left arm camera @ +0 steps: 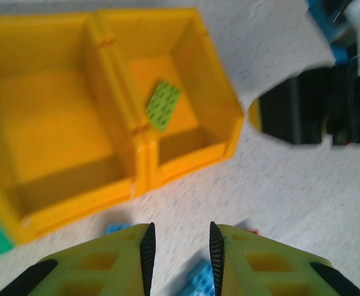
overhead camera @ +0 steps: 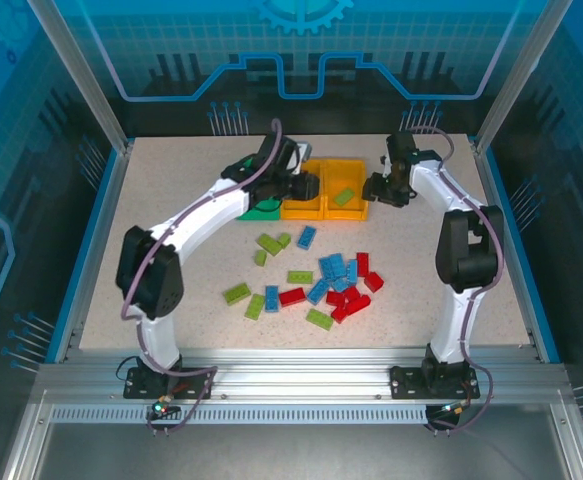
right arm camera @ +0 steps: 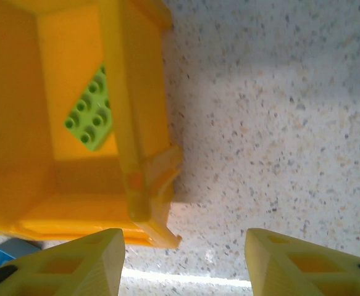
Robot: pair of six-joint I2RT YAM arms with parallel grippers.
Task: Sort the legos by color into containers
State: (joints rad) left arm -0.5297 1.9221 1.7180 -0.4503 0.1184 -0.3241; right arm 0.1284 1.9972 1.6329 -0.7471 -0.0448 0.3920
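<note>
Speckled beige table [overhead camera: 171, 200], blue edging, aluminium rail [overhead camera: 291, 385] along near edge. Blue translucent panels [overhead camera: 291, 60] enclose cell.

Containers in row at far-centre of table: green bin [overhead camera: 261, 211] partly under left arm, two orange bins [overhead camera: 301, 209] side by side. One lime lego [left arm camera: 163, 105] flat inside right orange bin [overhead camera: 359, 212].

Loose legos [overhead camera: 333, 268] in blue, red, lime scattered mid-table.

Left gripper [left arm camera: 180, 237] hovers by orange bins, fingers drawn close, nothing held. Right gripper [right arm camera: 186, 243] beside right bin's outer wall, fingers wide apart, empty.
</note>
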